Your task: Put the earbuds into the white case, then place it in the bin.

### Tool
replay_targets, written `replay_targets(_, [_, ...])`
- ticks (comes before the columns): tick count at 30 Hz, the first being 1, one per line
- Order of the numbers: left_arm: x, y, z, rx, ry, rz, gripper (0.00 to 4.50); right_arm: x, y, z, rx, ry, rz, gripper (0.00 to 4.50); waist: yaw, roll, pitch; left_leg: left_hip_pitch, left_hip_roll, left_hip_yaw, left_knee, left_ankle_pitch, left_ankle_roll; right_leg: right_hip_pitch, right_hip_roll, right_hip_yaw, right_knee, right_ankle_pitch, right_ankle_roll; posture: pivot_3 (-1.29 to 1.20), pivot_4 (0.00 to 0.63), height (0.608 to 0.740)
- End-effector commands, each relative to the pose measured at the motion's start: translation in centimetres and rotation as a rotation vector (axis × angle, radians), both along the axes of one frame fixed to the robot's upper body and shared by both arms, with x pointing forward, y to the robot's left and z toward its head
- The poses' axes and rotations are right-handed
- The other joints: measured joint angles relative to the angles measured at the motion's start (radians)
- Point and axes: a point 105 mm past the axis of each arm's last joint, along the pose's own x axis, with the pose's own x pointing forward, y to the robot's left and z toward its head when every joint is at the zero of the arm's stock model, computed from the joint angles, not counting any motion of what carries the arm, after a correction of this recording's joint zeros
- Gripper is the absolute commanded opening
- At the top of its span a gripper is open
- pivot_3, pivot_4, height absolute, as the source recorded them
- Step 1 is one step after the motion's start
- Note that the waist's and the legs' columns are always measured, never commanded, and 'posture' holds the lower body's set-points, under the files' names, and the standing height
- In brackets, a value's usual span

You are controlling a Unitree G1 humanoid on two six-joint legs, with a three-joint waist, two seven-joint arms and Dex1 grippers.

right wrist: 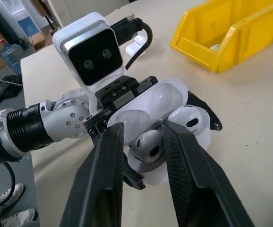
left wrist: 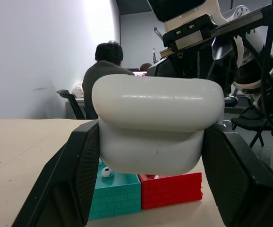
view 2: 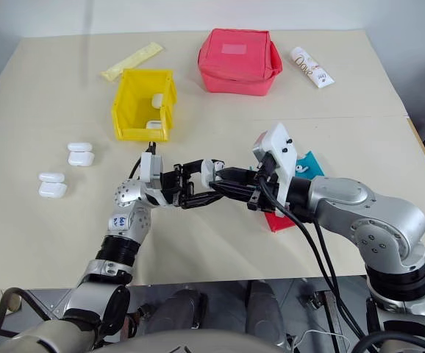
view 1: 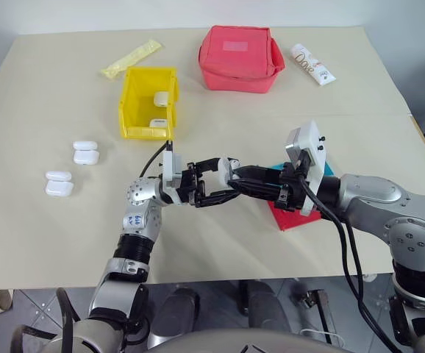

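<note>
My left gripper (view 1: pixel 211 185) is shut on the white case (left wrist: pixel 157 113) and holds it above the table's middle with its lid swung open (right wrist: pixel 167 97). One of the earbuds (right wrist: pixel 188 118) sits in its socket. A second earbud (right wrist: pixel 148 147) stands in the other socket, between the fingers of my right gripper (right wrist: pixel 143 128). That gripper is slightly open, with its fingers close on either side of the bud. Another earbud (left wrist: pixel 107 171) lies on the teal tray (left wrist: pixel 120 196). The yellow bin (view 1: pixel 131 110) stands beyond my left gripper with white cases inside.
Open white cases (view 1: pixel 85 153) (view 1: pixel 59 184) lie at the table's left. A red pouch (view 1: pixel 240 57), a yellow packet (view 1: pixel 131 59) and a white tube (view 1: pixel 313 64) sit along the far edge. A red tray (view 1: pixel 290 218) lies under my right wrist. A seated person (left wrist: pixel 103 71) is in the background.
</note>
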Motion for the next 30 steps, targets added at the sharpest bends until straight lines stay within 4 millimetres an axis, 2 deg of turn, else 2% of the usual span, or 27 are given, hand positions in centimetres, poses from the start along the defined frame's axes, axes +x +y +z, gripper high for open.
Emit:
replay_targets(1, [-1.6, -1.3, 2.4, -0.047, -0.132, -0.097, 2.82, 0.9, -0.9, -0.6, -0.031, 0.015, -0.070, 1.35, 0.000, 0.000, 0.000, 0.000, 0.000, 0.000, 0.000, 0.000, 0.000, 0.000, 0.000, 0.000, 0.000, 0.000, 0.000, 0.00, 0.150, 0.740])
replay_targets(12, [-0.9, -1.1, 2.1, -0.035, -0.077, -0.062, 2.82, -0.1, -0.9, 0.3, -0.016, -0.007, -0.027, 1.35, 0.000, 0.000, 0.000, 0.000, 0.000, 0.000, 0.000, 0.000, 0.000, 0.000, 0.000, 0.000, 0.000, 0.000, 0.000, 0.00, 0.150, 0.740])
replay_targets(30, [0.1, -0.8, 1.4, -0.024, -0.028, -0.024, 2.82, -0.4, -1.0, 1.2, -0.023, -0.031, -0.019, 1.35, 0.001, 0.000, 0.000, 0.000, 0.000, 0.000, 0.000, 0.000, 0.000, 0.000, 0.000, 0.000, -0.001, 0.000, 0.000, 0.00, 0.150, 0.740])
